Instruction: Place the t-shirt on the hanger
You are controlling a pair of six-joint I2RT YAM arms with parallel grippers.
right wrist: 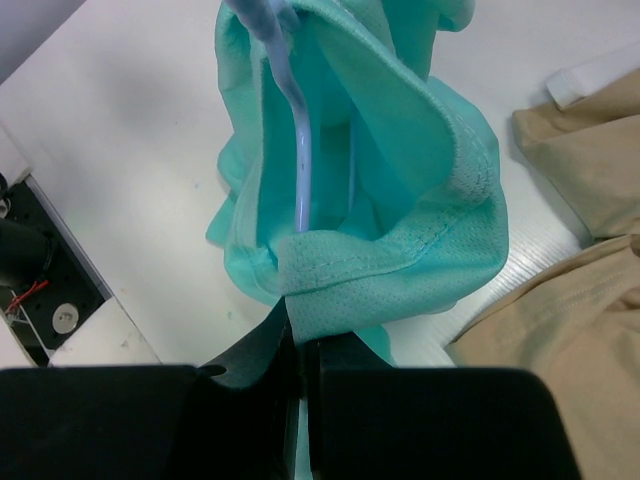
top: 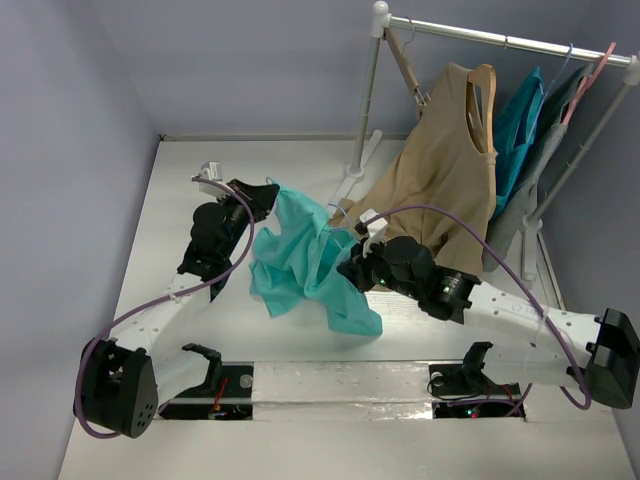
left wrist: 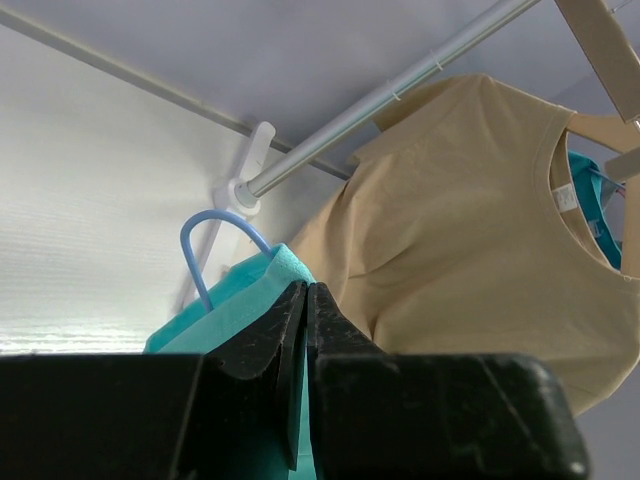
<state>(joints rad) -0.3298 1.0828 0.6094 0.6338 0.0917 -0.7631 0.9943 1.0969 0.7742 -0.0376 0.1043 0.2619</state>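
The light turquoise t-shirt (top: pixel 305 262) hangs bunched between my two grippers above the table. My left gripper (top: pixel 262 194) is shut on the shirt's top edge (left wrist: pixel 262 285); one rounded end of the thin light-blue hanger curves up just left of its jaws. My right gripper (top: pixel 357 266) is shut on a hemmed edge of the shirt (right wrist: pixel 390 270). In the right wrist view the hanger's pale blue bar (right wrist: pixel 298 150) runs down inside the shirt's opening. Most of the hanger is hidden by the fabric.
A clothes rail (top: pixel 500 40) on white feet stands at the back right. A tan sleeveless top on a wooden hanger (top: pixel 445 170) and a darker teal garment (top: pixel 520 125) hang from it. The tan top is close behind my right arm.
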